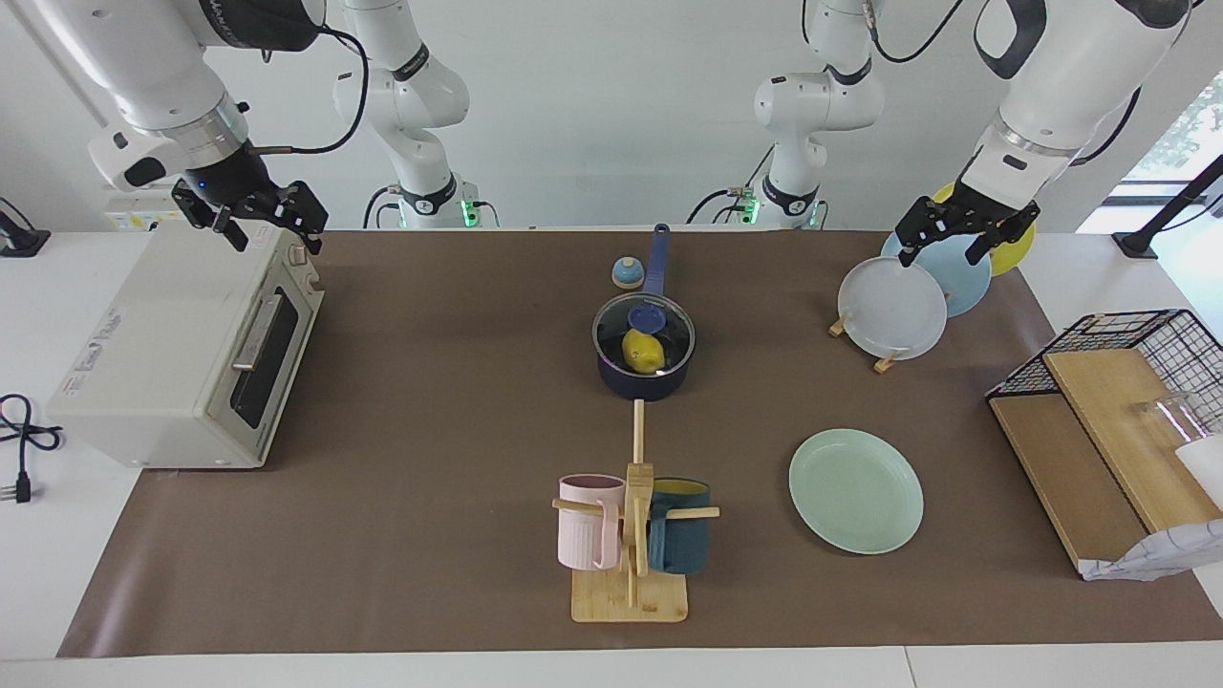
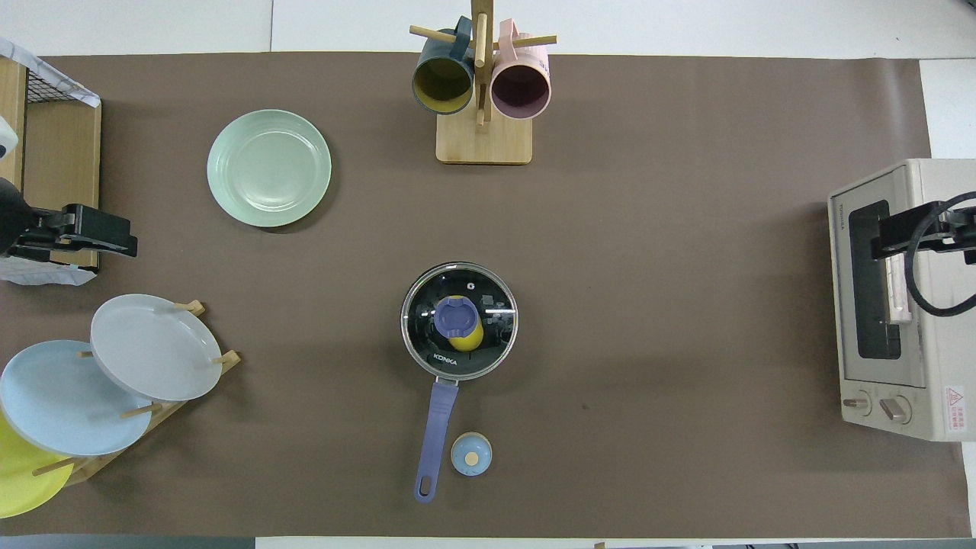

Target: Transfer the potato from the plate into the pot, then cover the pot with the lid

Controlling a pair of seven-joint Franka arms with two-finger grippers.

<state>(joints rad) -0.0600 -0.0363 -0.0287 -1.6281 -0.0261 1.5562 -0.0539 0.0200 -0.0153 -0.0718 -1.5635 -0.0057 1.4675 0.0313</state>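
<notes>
Facing view: the pot stands mid-table with the lid seated on its rim, and the potato shows through the glass, lying inside the pot. The pot's handle points toward the robots, and the bell sits just beside that handle. The plate lies bare and flat, farther from the robots than the pot and toward the left arm's end of the table. The mug tree stands farther from the robots than the pot, a pink mug and a dark blue one hanging on it. The left gripper hangs near the plate rack with its fingers spread and nothing between them. The right gripper waits over the oven — fingers also apart and holding nothing.

Overhead view: the lid covers the pot squarely, its blue knob over the potato. The plate lies well apart from the pot, toward the left arm's end. The left gripper shows between the rack and the shelf — the right gripper over the oven.
</notes>
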